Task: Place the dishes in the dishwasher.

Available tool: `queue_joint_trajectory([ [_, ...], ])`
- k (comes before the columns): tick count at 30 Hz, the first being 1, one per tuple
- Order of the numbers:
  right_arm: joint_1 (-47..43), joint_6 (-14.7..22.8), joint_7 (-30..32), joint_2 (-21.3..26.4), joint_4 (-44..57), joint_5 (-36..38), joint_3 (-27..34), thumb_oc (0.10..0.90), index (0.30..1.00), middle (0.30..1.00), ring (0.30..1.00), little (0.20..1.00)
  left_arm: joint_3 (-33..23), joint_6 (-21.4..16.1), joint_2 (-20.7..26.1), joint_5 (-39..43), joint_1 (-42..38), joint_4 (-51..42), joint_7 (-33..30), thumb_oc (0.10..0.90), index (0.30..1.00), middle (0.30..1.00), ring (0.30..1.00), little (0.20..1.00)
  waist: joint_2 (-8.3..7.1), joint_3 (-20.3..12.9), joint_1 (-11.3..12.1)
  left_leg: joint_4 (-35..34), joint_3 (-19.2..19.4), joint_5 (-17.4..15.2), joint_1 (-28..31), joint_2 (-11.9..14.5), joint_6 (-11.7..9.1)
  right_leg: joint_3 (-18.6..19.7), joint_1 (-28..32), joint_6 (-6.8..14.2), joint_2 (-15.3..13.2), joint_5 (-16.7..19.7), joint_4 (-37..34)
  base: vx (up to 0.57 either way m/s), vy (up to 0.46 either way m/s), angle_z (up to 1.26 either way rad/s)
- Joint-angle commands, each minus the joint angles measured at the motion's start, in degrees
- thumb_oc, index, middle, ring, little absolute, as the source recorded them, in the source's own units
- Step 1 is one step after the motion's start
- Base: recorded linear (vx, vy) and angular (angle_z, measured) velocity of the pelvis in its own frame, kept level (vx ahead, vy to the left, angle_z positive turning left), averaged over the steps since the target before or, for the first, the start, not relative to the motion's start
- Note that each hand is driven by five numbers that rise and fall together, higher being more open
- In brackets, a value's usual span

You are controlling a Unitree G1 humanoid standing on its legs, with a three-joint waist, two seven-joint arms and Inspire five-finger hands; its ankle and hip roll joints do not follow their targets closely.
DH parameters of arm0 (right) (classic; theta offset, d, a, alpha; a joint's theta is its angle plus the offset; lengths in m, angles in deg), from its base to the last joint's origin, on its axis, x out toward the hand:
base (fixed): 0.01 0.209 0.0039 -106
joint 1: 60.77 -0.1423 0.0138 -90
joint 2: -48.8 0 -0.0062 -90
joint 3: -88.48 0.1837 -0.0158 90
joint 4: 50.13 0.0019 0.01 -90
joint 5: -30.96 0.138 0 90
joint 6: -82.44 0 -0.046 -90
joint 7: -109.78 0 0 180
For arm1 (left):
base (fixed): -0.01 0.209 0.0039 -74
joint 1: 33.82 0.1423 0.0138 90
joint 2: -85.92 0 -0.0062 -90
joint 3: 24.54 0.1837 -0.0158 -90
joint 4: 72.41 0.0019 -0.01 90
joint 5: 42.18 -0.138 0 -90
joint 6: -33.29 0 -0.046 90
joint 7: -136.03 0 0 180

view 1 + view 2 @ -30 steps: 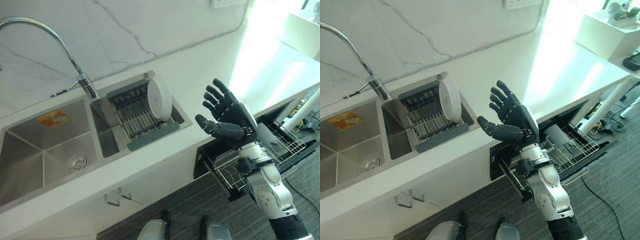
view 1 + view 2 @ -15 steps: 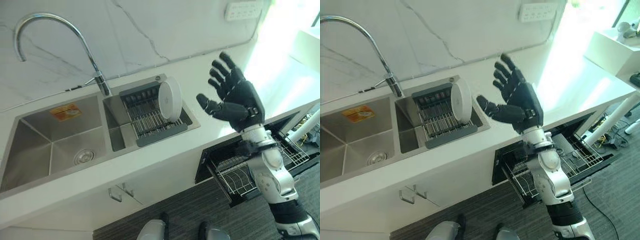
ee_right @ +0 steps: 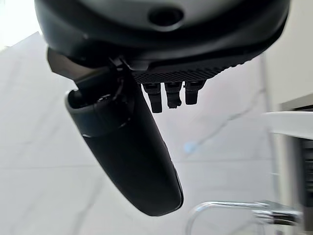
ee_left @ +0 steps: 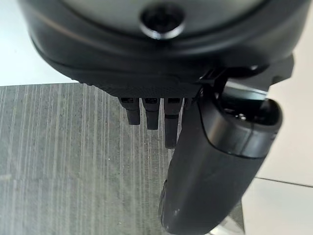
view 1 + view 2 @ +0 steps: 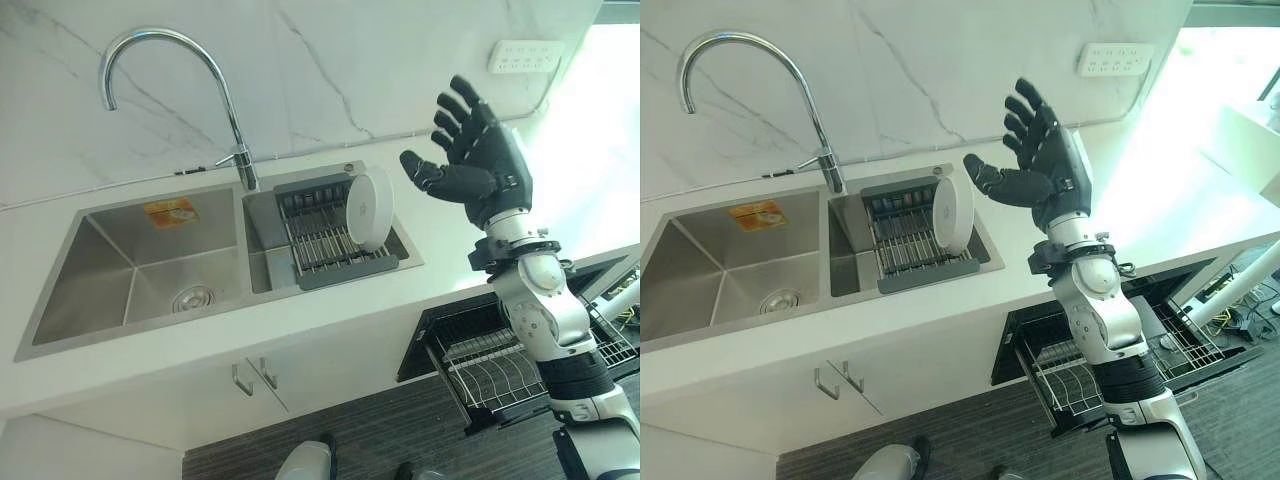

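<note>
Plate [image 5: 369, 208], white, round, stands on edge at rt end of grey drying rack [image 5: 322, 231], face turned toward rack's bars. Rack sits in small rt basin of steel sink [image 5: 130, 268]; big basin at 9 o'clock of it has drain and an orange sticker on its back wall. Chrome gooseneck tap [image 5: 180, 90] rises from back rim between basins, at 10 o'clock of plate. White bench [image 5: 300, 330] runs round sink, marble wall behind, white socket strip [image 5: 525, 55] on wall at 2 o'clock of plate.

Right hand [image 5: 480, 165] raised in air at 3 o'clock of plate, near but apart; fingers [image 5: 455, 105] spread and straight, thumb out toward plate, grasping nothing. Dishwasher [image 5: 1110, 350] open under bench at 5 o'clock of plate, wire basket [image 5: 1070, 375] pulled out, a few items in its far rt part, too small to tell.

Left hand [image 4: 195, 147] shows in left wrist view over dark striped floor [image 4: 73, 161]; fingers hang straight, released, empty.
</note>
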Motion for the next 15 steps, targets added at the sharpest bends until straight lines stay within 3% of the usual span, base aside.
queue_joint_trajectory([
  [1, -8.77, 7.48, 0.29, 1.69, 0.35, 0.63, 3.47, 0.800, 0.900, 0.900, 0.900, 0.900, 2.89, -0.61, 3.03, -2.14, 0.38, 0.43, -2.61, 0.800, 0.900, 0.900, 0.900, 0.900, -0.81, -0.28, 0.33, -0.48, -1.44, -6.37, -0.19, 1.26, -1.95, 0.29, 5.35, 3.96, 0.11, -6.10, -4.99, 0.02, -0.051, 0.14],
  [15, -15.66, 7.67, 1.19, 4.80, -17.06, 4.84, 3.32, 0.800, 0.900, 0.900, 0.900, 0.900, 5.83, 2.83, 3.46, -1.29, -1.61, 0.99, -5.72, 0.800, 0.900, 0.900, 0.900, 0.900, -1.56, -1.12, 1.89, -0.48, -2.55, -6.59, 0.32, 0.43, -2.34, -1.35, 6.25, 3.77, -0.36, -6.47, -4.99, 0.02, -0.018, 0.11],
])
